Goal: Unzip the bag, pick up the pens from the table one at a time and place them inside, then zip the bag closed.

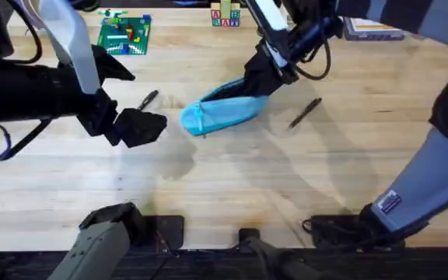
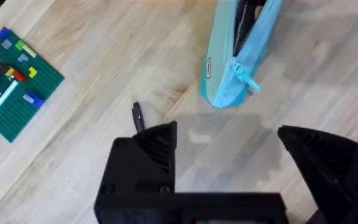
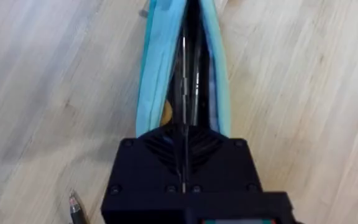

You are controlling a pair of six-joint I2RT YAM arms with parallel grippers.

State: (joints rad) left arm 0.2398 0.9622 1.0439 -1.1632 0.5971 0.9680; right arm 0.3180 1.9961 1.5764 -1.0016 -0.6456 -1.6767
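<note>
**Overhead: left pincer nearer the left pen**

Overhead view is showing the left pincer hanging open just near of one pen, lying diagonally on the tabletop. Right pincer (jaws closed) is inside the bag's opening; another pen is lying right of it.

Right tool at the bag; pens lie either side.
</note>
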